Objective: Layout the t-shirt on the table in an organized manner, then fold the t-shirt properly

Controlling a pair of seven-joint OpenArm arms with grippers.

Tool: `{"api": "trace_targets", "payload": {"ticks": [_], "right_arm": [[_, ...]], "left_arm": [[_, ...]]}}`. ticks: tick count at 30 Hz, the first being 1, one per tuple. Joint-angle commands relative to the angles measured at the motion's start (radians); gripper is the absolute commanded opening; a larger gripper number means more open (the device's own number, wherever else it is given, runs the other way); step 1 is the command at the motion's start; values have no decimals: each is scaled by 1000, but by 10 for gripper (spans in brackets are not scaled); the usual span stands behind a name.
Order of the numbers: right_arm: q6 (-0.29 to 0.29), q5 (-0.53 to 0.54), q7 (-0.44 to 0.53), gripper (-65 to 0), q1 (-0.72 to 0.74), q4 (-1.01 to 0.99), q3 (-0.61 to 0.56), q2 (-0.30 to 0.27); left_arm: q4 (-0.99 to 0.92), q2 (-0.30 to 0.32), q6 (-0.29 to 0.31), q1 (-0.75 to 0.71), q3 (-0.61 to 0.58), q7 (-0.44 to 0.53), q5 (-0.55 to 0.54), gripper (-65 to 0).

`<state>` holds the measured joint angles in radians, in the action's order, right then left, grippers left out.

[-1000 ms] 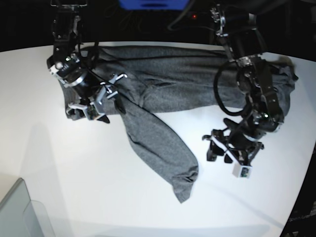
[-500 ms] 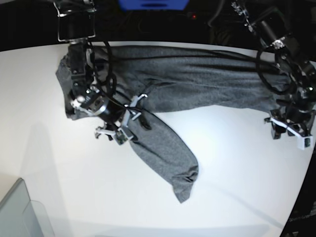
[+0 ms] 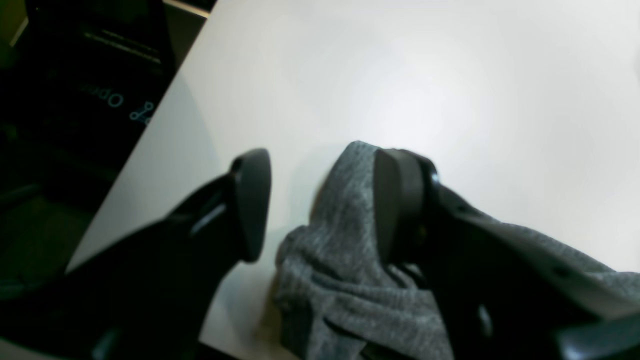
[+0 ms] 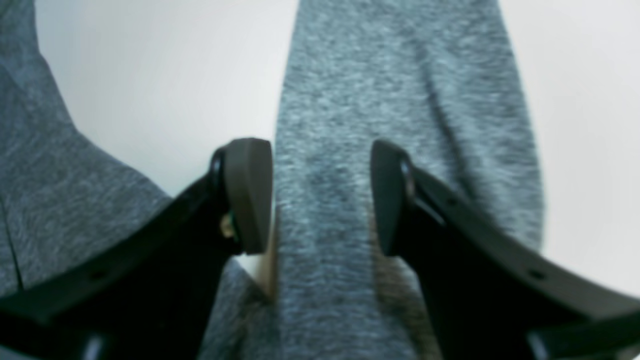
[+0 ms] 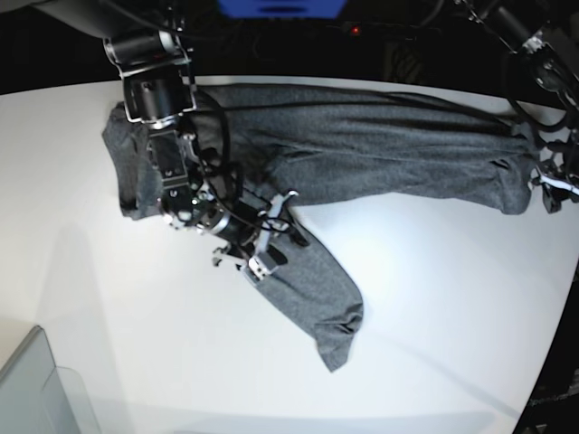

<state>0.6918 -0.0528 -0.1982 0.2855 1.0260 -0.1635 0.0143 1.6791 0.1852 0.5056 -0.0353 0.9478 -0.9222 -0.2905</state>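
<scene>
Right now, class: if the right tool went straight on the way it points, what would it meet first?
The right tool, open, points down at the t-shirt sleeve; it would probably meet that first, though depth is unclear.

Place: a robot lab or test bench.
Worktop [image 5: 434,298]: glossy white, curved edge, bare of household things.
Arms [image 5: 167,117]: two black, cabled.
Backdrop: dark equipment, small red light [image 5: 355,30].

White desk [image 5: 434,307], one garment on it

I see the dark grey t-shirt [image 5: 362,145] spread along the far side, one sleeve angling toward me; a translucent grey bin [image 5: 36,389] occupies the near corner.
</scene>
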Motion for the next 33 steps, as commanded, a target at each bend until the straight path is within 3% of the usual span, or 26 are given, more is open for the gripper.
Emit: {"api": "trace_targets", "payload": {"ticks": [1, 12, 20, 27, 33], "right_arm": [[6, 12, 30, -331, 25, -2, -5, 5], [6, 11, 102, -350, 27, -117, -21, 5], [6, 11, 141, -640, 27, -129, -21, 16], [6, 11, 142, -650, 25, -117, -23, 42], [6, 14, 159, -650, -13, 60, -21, 77]], "left_arm": [[13, 18, 5, 10, 3, 21, -9, -326], [9, 18, 5, 19, -5, 21, -9, -326], [9, 18, 5, 19, -5, 21, -9, -326], [9, 18, 5, 19, -5, 21, -9, -326], [13, 20, 5, 21, 0, 21, -14, -326]]}}
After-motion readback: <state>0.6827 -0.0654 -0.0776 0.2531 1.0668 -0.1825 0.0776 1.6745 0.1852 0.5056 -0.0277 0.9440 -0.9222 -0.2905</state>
